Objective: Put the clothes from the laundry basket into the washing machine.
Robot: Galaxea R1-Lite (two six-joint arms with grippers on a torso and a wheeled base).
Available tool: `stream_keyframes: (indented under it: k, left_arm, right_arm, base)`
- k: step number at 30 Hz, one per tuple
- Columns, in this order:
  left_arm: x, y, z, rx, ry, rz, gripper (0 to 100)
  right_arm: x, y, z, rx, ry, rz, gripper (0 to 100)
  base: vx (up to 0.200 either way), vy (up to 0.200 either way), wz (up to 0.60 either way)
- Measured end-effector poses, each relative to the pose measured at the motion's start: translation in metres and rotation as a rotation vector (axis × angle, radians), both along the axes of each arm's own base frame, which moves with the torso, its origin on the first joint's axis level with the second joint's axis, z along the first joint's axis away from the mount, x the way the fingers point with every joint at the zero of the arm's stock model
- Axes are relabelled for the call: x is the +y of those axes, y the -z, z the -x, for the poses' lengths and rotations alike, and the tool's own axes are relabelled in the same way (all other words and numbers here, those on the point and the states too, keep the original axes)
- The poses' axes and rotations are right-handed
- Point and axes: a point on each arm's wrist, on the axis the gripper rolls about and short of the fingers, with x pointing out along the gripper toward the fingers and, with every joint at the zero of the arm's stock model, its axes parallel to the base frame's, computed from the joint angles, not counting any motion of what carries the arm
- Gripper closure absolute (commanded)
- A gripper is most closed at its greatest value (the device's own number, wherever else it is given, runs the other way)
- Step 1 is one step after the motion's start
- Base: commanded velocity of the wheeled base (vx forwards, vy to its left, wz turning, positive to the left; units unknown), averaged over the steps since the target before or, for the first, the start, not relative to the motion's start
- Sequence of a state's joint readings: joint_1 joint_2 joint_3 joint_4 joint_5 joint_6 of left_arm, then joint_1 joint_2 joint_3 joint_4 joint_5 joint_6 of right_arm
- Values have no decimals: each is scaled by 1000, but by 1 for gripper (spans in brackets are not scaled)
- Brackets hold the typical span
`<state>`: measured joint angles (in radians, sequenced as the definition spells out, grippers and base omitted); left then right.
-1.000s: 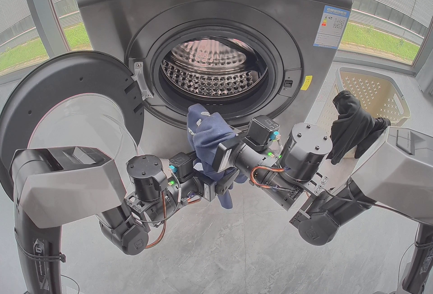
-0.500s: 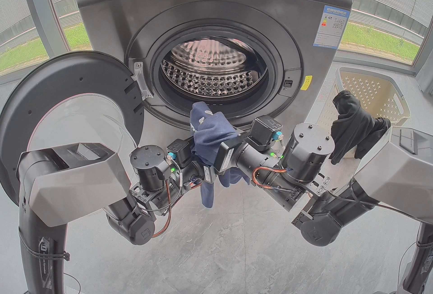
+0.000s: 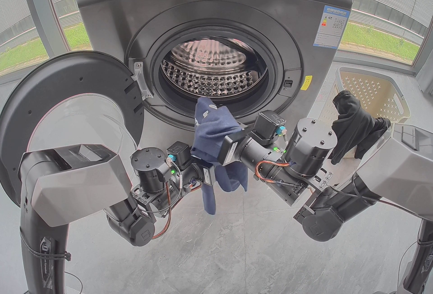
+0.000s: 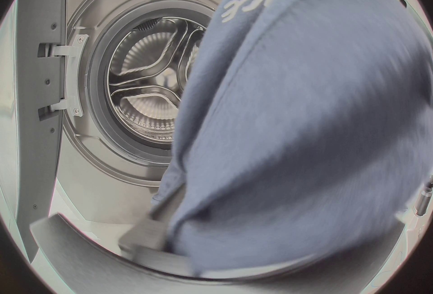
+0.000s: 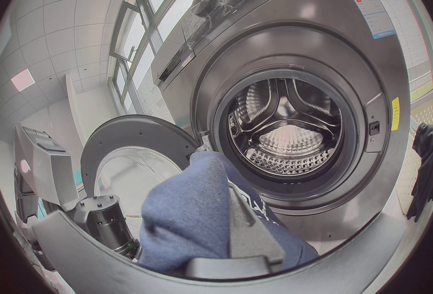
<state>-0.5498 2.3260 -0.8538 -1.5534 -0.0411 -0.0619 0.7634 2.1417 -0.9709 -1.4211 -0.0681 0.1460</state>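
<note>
Now the navy garment sits slightly higher in view than a second ago. In the head view its top fold has climbed to overlap the lower lip of the washing machine's round opening, where before it hung a little below. The right gripper has stayed almost in place. Its jaws are pressed together on the bunched upper part of the cloth, and the right wrist view shows blue fabric wrapped over them. The left gripper has come in closer under the bundle. The cloth drapes over it and covers the right part of its wrist view, so I cannot tell whether it pinches the fabric or only props it. A loose tail of the garment dangles below the left gripper, clear of the floor.

The door is swung wide to the robot's left, and the steel drum looks bare inside. I judge this to be the carry-in stage: the garment is lifted to about the height of the opening but is not yet through it, and the left gripper is under it; the right letting go comes next. The hanging tail could catch on the door seal.

A black garment lies draped over the rim of the laundry basket on the right, so more work remains.
</note>
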Motion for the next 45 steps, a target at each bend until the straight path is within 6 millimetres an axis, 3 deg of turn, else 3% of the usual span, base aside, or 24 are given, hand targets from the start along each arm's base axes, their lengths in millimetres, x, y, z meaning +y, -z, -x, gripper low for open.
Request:
stream_keyframes:
  k: [10, 18, 30, 31, 39, 45]
  left_arm:
    - [8, -5, -5, -10, -38, 13, 100]
    - [18, -36, 1, -56, -56, 63, 100]
    - [35, -70, 30, -92, -59, 85, 100]
    - [36, -74, 33, -95, -58, 90, 100]
    - [44, -95, 47, -132, -49, 131, 100]
    - [45, -101, 50, -145, -45, 140, 100]
  right_arm:
    - [-21, -7, -10, -8, 54, -6, 100]
    - [-42, 0, -17, 24, 105, 5, 100]
    - [-35, 14, -14, 52, 86, 21, 100]
    - [-34, 14, -13, 49, 82, 19, 0]
    - [-26, 20, 1, 62, 43, 42, 0]
    - [-37, 35, 20, 123, 13, 112, 0]
  base:
    - [0, 0, 0]
    - [0, 0, 0]
    - [0, 0, 0]
    - [0, 0, 0]
    - [0, 0, 0]
    - [0, 0, 0]
